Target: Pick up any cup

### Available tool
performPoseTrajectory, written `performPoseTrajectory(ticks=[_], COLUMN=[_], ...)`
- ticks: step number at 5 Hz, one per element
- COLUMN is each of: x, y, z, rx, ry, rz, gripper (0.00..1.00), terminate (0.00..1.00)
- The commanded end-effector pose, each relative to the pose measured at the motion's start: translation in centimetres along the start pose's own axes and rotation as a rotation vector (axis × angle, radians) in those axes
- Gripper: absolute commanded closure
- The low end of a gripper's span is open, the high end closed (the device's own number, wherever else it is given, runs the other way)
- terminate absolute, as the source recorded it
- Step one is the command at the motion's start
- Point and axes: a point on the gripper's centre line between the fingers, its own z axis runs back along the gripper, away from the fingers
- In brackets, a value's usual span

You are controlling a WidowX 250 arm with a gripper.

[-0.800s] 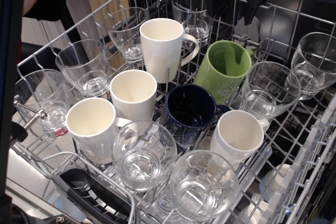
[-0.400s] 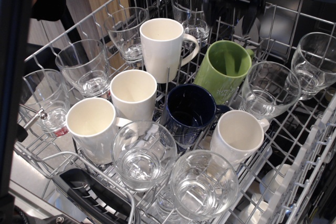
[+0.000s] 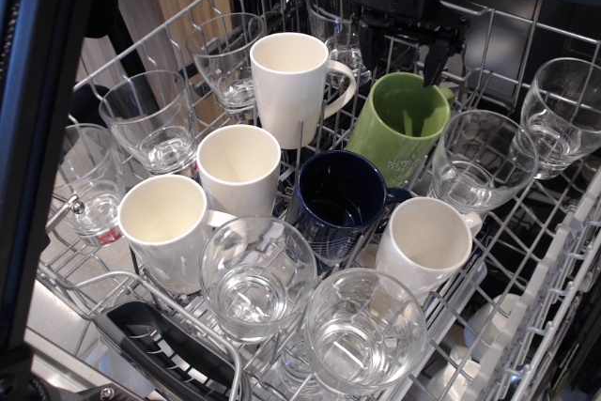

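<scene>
The cup is a light green mug with small white lettering, leaning in the wire dish rack right of centre, mouth towards me. My black gripper hangs just above and behind the cup's far rim. Its two fingers stand apart, open and empty, about as wide as the cup's mouth.
Several cream-white mugs and a dark navy mug crowd the rack's middle. Clear glasses ring them closely on all sides. A dark beam of my frame runs down the left.
My gripper has come down from the top edge and now hangs over the green cup's far rim. The dark beam of my frame at left has shifted right. The cups have not moved.
</scene>
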Motion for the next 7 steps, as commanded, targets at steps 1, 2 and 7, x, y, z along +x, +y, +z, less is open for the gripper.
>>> performPoseTrajectory(ticks=[1,2,7], x=[1.9,2.5,3.4], y=[0.3,0.3,0.5], z=[0.3,-0.9,-4.8], rx=[-0.030,-0.053,0.052], ry=[-0.106,-0.086,-0.164], rz=[0.065,0.079,0.086], gripper=[0.00,0.00,0.00], terminate=[0.00,0.00,0.00])
